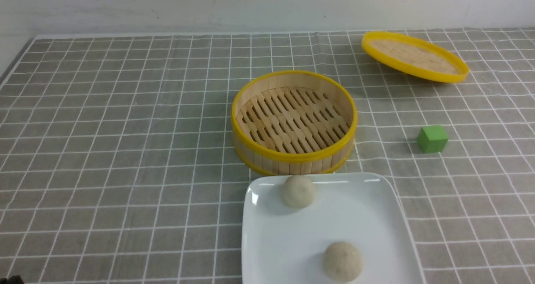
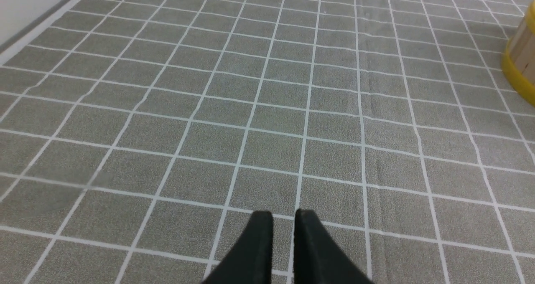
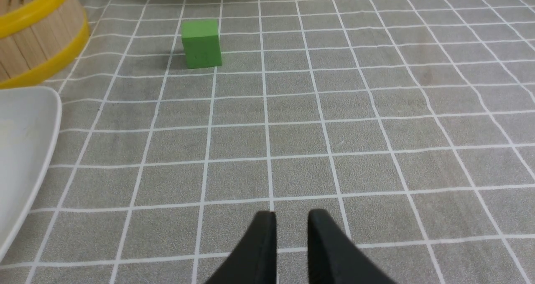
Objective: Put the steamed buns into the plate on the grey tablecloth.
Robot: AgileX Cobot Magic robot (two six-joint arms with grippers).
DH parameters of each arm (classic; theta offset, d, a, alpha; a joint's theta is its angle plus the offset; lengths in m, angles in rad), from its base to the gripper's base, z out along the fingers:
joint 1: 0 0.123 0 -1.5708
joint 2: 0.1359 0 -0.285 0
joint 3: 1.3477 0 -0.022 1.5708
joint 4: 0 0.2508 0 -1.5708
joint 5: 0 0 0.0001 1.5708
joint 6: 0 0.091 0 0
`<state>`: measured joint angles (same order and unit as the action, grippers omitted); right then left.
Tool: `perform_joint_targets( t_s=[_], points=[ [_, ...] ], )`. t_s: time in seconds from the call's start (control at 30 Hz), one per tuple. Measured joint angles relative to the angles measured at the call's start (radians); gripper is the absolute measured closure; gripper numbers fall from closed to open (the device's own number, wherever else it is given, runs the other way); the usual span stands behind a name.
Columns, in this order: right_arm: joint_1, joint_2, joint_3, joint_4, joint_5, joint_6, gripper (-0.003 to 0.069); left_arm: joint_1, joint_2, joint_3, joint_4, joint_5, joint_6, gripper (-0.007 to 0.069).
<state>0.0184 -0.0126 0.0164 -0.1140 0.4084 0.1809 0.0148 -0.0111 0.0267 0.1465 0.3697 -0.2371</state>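
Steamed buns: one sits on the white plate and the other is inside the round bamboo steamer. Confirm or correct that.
One part is wrong: the other steamed bun is not inside the round bamboo steamer. The front view shows it on the white plate too, near the edge beside the steamer. The rest stands: one bun sits on the plate.
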Motion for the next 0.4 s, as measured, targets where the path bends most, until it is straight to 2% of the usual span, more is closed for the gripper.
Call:
perform_joint_targets(
  t_s=[0.4],
  points=[
    [0.0,0.0,0.0,-0.002,0.0,0.0,0.0499,0.0,0.0,0.0,0.001,0.0,0.0,0.0506]
  ],
)
